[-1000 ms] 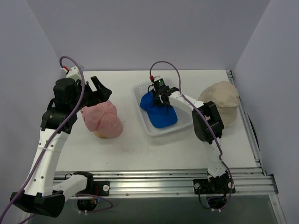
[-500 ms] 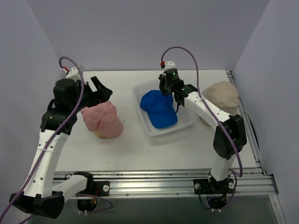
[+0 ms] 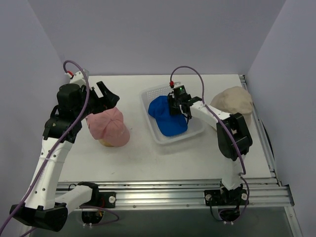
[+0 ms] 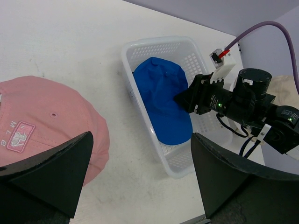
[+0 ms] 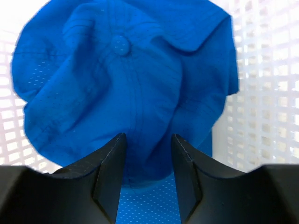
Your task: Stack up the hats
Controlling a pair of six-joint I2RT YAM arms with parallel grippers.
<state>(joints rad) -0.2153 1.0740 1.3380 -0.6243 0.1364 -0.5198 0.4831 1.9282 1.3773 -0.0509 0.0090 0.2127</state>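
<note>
Between the fingers [image 5: 110, 172] of my right gripper [image 5: 148, 140], which stand a little apart, I see the bright blue fabric cap [image 5: 117, 84] lying just below, inside the clear plastic lattice basket [image 3: 201, 129] near the middle of the white table [image 3: 163, 158]. My left gripper [image 4: 141, 140] is spread wide and empty above the pink baseball cap [image 4: 42, 126] by the left edge. The beige soft hat [image 3: 233, 101] sits at the right edge.
</note>
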